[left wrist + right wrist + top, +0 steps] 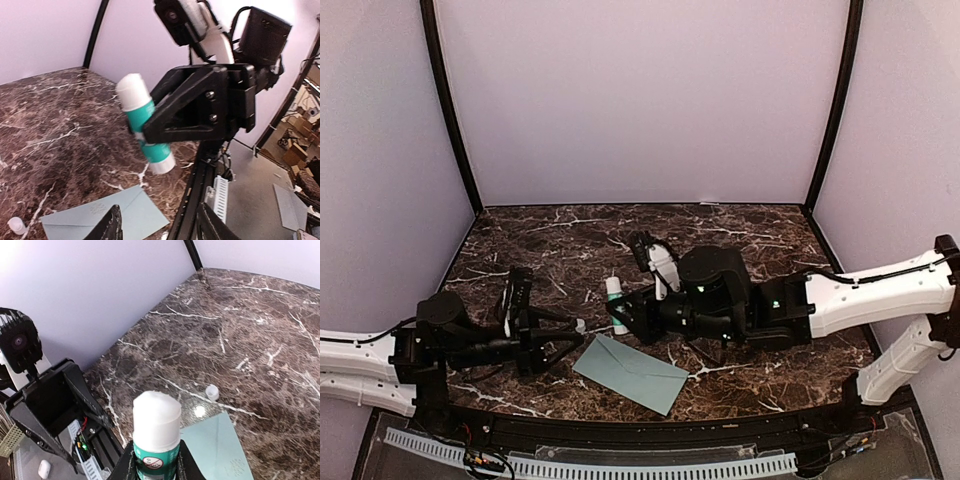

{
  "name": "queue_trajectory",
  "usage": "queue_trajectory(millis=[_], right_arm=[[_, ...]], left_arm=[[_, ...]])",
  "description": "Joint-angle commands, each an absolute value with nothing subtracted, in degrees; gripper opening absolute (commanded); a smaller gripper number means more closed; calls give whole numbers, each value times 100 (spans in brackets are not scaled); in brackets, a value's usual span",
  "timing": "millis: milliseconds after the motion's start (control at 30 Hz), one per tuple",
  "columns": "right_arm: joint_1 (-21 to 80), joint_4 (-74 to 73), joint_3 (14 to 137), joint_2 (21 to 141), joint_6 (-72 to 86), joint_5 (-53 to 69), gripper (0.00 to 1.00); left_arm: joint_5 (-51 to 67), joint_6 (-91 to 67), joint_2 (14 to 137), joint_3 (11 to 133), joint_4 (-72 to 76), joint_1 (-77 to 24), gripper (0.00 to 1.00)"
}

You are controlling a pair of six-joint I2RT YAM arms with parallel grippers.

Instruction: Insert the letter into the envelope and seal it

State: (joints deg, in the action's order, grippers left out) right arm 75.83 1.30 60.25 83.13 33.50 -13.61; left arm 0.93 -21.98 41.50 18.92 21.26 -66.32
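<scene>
Pinching the glue stick [137, 112] in my right jaws, left jaws spread empty, I judged the envelope [632, 372] light, floppy: grip its edge.

The glue stick [156, 432] is hidden below its label by the right hand [156, 465] and the picture's bottom edge, which also crops the envelope [220, 447]. Only 2 fingertips [112, 227] of the left hand [160, 226] show. The envelope's faint mark is unreadable.
</scene>
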Motion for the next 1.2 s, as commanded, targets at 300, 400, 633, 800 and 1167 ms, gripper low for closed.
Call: queue_trajectory(millis=[300, 400, 633, 800, 1167], right_arm=[[8383, 2811, 6357, 9188, 3070, -1833, 0], [8423, 2911, 6402, 9219, 3054, -1852, 0], [8472, 2823, 6459, 9110, 3043, -1899, 0], [8515, 2718, 6487, 9064, 3038, -1957, 0], [8590, 2712, 6558, 9061, 3001, -1987, 0]], left_arm=[[1675, -2092, 3941, 1646, 3228, -6609, 50], [1726, -2108, 3953, 1652, 3245, -6609, 50], [1255, -2062, 3867, 1684, 2994, -6612, 49], [938, -2068, 3561, 1613, 2861, -6609, 52], [700, -2005, 3733, 1672, 2721, -6609, 52]])
